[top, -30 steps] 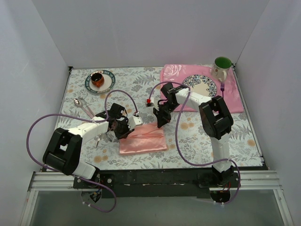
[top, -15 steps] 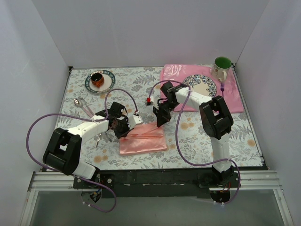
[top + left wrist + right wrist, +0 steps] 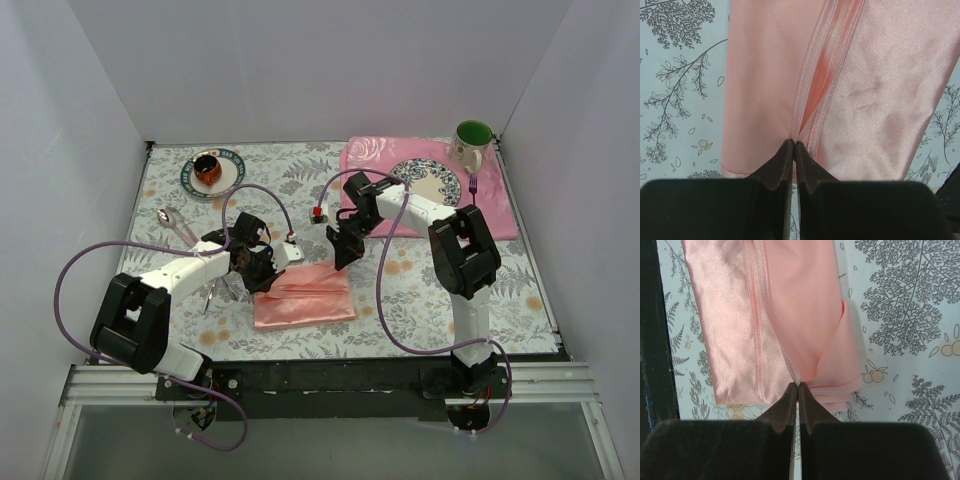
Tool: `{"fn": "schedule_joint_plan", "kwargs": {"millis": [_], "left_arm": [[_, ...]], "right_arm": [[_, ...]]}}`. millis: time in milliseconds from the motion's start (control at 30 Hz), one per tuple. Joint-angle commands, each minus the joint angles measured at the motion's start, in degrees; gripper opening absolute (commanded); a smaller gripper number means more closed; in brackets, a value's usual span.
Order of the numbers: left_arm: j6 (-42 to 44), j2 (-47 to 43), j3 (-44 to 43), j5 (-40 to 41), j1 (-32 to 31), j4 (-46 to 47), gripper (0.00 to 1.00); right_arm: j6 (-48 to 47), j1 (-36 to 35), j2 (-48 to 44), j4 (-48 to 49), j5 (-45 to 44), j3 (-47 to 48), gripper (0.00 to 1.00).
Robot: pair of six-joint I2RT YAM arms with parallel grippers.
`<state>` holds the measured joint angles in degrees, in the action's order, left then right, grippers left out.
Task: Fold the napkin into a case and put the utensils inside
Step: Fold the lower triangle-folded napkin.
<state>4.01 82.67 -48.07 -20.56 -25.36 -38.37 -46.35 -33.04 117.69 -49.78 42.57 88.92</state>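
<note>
Napkin, folded into a broad band, lies close to the near edge of the table, about midway between the two arm bases, its long sides running left to right. We hold it at both short ends. Our left gripper is pinched tight on the hemmed edge that runs down the middle of the band at its left end. Our right gripper is clamped on the same hem at the right end, where a corner of the lower layer curls up just beside the fingertips. We judge the grips are set like this so the flap can rise level and travel over as one piece (satin this slick would skew if pulled from one end only). The case is not yet formed, so we place the task in its folding half.

For room, a strip of bare table lies between the napkin and the near edge, and open floral surface stretches behind it toward the far edge. The utensils sit toward the left edge: a spoon well apart from the napkin, and more silver pieces half hidden beside the left arm. The placemat, with its plate, mug and purple fork, fills the far right corner. A saucer with a cup sits toward the far left corner.
</note>
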Motion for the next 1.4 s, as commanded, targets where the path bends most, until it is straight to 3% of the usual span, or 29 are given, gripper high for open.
{"fn": "schedule_joint_plan", "kwargs": {"millis": [0, 867, 1000, 1100, 1133, 1200, 1233, 1367], "left_arm": [[-0.58, -2.78, 0.26, -2.03, -0.47, -0.39, 0.0], [-1.9, -5.86, -1.15, -4.32, -1.09, -3.55, 0.0], [-1.29, -4.46, 1.14, -3.44, -1.0, -2.15, 0.0], [-0.76, -3.13, 3.16, -3.0, -1.18, -0.57, 0.0], [-0.85, -2.96, 3.51, -2.74, -1.18, 0.3, 0.0], [-0.59, -1.99, 4.13, -2.38, -1.62, 0.75, 0.0], [-0.41, -1.73, 4.3, -2.21, -1.62, 0.93, 0.0], [0.38, -1.99, 5.8, -1.24, -1.88, 1.98, 0.0]], "right_arm": [[-1.03, -0.19, -2.99, -1.46, 1.91, -1.73, 0.05], [-1.38, -0.71, -6.24, -5.33, 4.54, -2.44, 0.08], [-1.55, -1.33, -5.54, -4.72, 4.37, -4.28, 0.12], [-1.81, -1.42, -4.31, -5.67, 4.37, -4.29, 0.26], [-2.16, -1.42, -3.44, -7.16, 5.24, -3.33, 0.37], [-2.34, -1.33, -2.56, -11.54, 6.64, 0.71, 0.47], [-2.17, -0.89, -2.12, -12.7, 8.57, 2.12, 0.56], [1.69, 0.87, -1.76, -15.43, 14.81, 7.22, 0.57]]}}
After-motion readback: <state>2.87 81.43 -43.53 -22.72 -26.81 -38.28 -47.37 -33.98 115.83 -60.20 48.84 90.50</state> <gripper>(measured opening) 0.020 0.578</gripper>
